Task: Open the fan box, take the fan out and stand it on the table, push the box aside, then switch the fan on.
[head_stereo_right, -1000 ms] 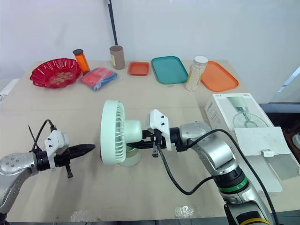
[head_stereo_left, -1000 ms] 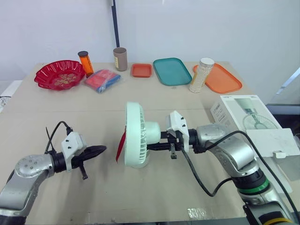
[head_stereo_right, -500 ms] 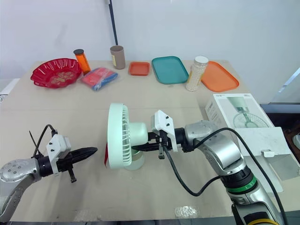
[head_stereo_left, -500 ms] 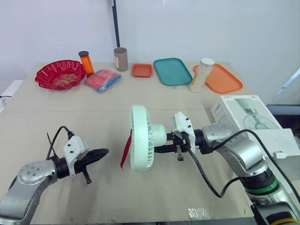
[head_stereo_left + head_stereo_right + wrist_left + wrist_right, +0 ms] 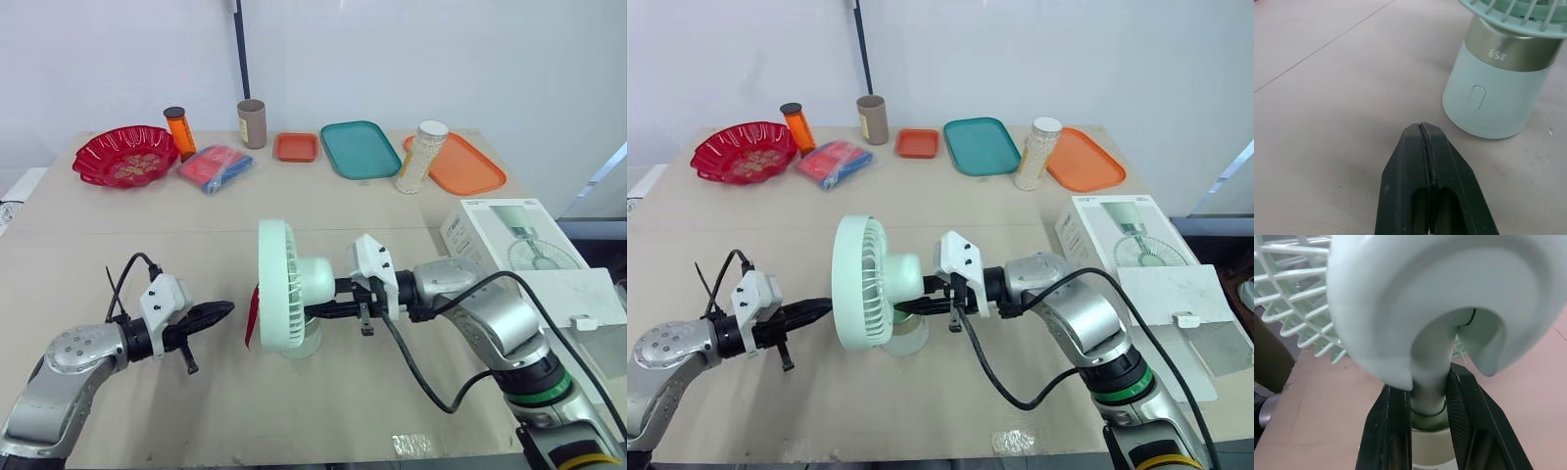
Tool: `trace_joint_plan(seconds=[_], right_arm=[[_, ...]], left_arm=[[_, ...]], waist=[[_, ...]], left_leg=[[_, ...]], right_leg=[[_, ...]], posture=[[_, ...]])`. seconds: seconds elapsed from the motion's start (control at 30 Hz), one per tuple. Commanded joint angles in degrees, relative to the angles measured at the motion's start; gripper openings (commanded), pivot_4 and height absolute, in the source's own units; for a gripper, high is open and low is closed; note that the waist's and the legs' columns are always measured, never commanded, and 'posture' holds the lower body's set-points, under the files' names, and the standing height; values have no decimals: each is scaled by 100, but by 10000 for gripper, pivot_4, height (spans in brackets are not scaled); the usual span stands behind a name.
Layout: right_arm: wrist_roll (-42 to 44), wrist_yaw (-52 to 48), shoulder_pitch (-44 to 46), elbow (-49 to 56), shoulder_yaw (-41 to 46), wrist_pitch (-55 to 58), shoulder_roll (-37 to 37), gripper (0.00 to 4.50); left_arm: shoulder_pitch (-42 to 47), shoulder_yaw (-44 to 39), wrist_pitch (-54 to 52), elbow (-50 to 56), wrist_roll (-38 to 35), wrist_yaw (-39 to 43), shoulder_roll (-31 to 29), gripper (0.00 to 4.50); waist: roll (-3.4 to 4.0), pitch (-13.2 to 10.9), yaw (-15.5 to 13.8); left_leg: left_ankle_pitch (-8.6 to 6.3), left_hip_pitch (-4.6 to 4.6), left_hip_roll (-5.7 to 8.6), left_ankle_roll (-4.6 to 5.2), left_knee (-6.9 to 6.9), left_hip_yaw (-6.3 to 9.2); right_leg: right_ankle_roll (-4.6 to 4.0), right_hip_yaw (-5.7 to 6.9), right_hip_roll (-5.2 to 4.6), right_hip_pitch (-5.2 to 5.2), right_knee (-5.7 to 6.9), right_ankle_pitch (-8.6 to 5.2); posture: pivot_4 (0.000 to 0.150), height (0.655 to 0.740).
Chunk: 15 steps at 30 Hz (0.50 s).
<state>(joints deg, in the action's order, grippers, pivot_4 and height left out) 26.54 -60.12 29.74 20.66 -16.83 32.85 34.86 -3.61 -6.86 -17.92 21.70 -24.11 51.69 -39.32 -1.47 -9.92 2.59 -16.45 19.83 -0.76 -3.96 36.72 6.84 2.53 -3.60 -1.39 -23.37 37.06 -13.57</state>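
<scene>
**Beige counter, fan upright, switch facing the left gripper**

Beige counter [image 5: 118,225] is carrying the work, and the far row of trays and jars is sitting well apart from it. On the left, the left gripper [image 5: 217,312] is hovering low with its fingers pressed together on nothing, pointing at the fan's [image 5: 284,299] base, where the oval button [image 5: 1477,97] is facing it. The fan is standing mid-counter, its base apparently resting on the surface. The right gripper [image 5: 323,311] is clamping the slim neck just behind the head. At the right edge, the box [image 5: 509,240] is lying open.

The fan is looking light, hard, smooth plastic and top-heavy. Its grille ribs are seeming thin and easily bent, so the neck or the cylindrical base is looking like the safer hold. A poke at the button is likely to slide or tip it unless the neck grip is bracing it.
</scene>
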Motion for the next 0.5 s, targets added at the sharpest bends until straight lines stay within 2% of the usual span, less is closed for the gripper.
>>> trace_joint_plan(seconds=[0.03,0.2,0.5], right_arm=[[-237,22,-58,0,-154,-38,23,4003],[-350,81,50,-125,-251,-103,-42,4003],[-5,-160,318,-340,282,34,173,4003]], left_arm=[[90,-28,65,-16,-5,22,-42,90],[102,-87,98,-54,21,80,-109,90],[139,-79,139,-43,72,29,-61,90]], waist=[[0,0,2],[0,0,5],[0,-1,-2]], left_leg=[[0,-1,0,0,0,0],[0,-3,-2,0,0,-1],[0,-4,-3,0,0,-2]], right_leg=[[0,0,0,0,0,0],[-1,-1,3,1,0,0],[-2,-1,3,2,0,0]], posture=[[1500,7400],[1500,7400],[1500,7400]])
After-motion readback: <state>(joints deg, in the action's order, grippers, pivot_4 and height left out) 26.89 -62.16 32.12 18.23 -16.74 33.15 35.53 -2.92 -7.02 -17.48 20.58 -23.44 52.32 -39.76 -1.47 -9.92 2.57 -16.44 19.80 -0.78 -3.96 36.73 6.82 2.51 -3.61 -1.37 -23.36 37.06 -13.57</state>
